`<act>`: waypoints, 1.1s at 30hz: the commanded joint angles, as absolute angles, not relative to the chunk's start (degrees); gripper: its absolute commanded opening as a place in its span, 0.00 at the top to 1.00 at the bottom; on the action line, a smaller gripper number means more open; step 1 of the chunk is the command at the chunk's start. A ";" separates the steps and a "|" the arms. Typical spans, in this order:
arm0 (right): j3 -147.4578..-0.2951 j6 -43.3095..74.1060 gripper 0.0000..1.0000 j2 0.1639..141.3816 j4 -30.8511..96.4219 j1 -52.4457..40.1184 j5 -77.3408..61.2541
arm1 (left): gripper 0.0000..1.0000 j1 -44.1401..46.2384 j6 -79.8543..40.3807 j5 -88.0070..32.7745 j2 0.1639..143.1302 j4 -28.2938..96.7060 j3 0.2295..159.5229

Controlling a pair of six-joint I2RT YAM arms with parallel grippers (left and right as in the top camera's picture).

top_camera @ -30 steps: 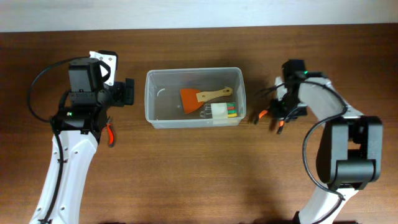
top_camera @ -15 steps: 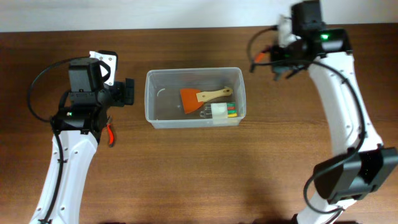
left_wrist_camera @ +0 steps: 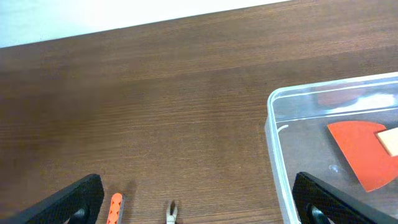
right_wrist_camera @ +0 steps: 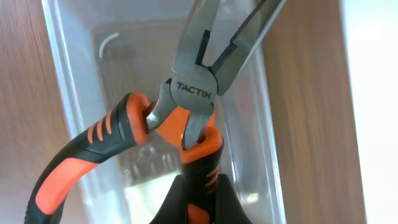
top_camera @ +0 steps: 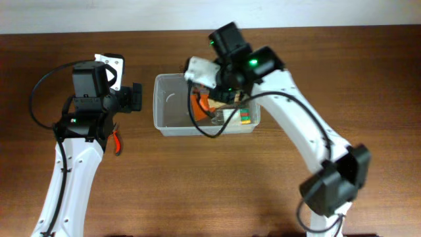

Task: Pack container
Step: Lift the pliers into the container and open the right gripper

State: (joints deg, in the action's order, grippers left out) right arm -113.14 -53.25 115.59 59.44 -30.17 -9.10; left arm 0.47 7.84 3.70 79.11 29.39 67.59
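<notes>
My right hand (right_wrist_camera: 189, 208) is pinched on one orange-and-black handle of the long-nose pliers (right_wrist_camera: 193, 93), marked TACTIX. Their slightly parted nose points sideways above the container (top_camera: 164, 120), which sits mid-desk, nearer the far edge. My right arm reaches across the tub from the right and covers much of what lies inside. An orange-bladed scraper (left_wrist_camera: 360, 149) lies on the bottom, with a small pack with coloured ends (top_camera: 245, 117) toward the tub's right end. A black cable (top_camera: 196, 126) from that arm droops over the near wall.

My left hand (top_camera: 135, 97) is spread wide, just beside the container's left end without touching it. Under that arm an orange-handled tool (top_camera: 117, 141) lies on the desk (top_camera: 197, 191). The desk is dark brown woodgrain, and a white wall runs along its far edge.
</notes>
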 commanded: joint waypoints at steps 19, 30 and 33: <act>-117.40 -47.99 0.21 128.25 50.63 -31.68 -2.61 | 0.01 0.43 7.33 4.32 79.40 29.21 68.73; -144.49 -12.99 0.20 122.06 74.50 -15.35 0.14 | 0.01 0.43 7.33 4.32 79.40 29.17 68.73; -148.20 -7.64 0.16 122.06 79.31 -8.38 -1.76 | 0.01 0.43 7.33 4.32 79.40 29.21 68.73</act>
State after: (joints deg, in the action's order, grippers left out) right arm -144.24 -20.36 124.68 76.29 -14.87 -1.30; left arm 0.47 7.81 3.70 79.11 29.39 67.59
